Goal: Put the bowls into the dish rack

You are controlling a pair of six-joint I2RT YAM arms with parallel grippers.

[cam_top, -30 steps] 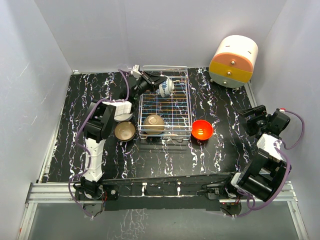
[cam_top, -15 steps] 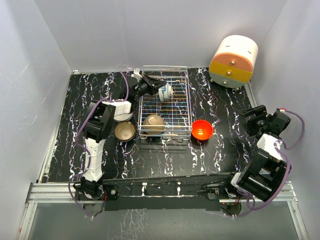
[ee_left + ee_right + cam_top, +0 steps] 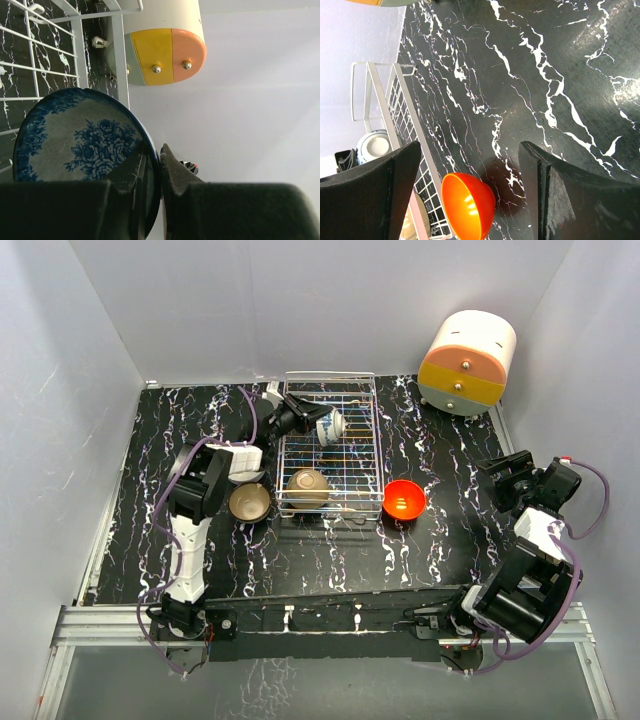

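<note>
- Item 1, left gripper point(image 3: 152, 161): we log the fingers as narrow, pinched on the rim of the white bowl point(image 3: 82, 135), w/ one finger inside and one outside (blue flower print on the inner face).
- Item 2, white bowl: held on edge and tilted, over the rear half of the dish rack point(image 3: 379, 445). We cannot tell if it touches the wire.
- Item 3, tan bowl point(image 3: 308, 485): inside the dish rack, at the front left.
- Item 4, dark bowl point(image 3: 249, 502): on the table point(image 3: 450, 540), open side up, just beside the front left corner of the dish rack and outside it.
- Item 5, red-orange bowl point(image 3: 404, 499): on the table, open side up, just beside the front right corner of the dish rack and outside it.
- Item 6, right gripper point(image 3: 469, 147): we note the fingers spread wide, nothing between them. It sits above the table on the right side, apart from the red-orange bowl.
- Item 7, cream-and-orange box point(image 3: 467, 362): far right corner, well apart from the dish rack.
</note>
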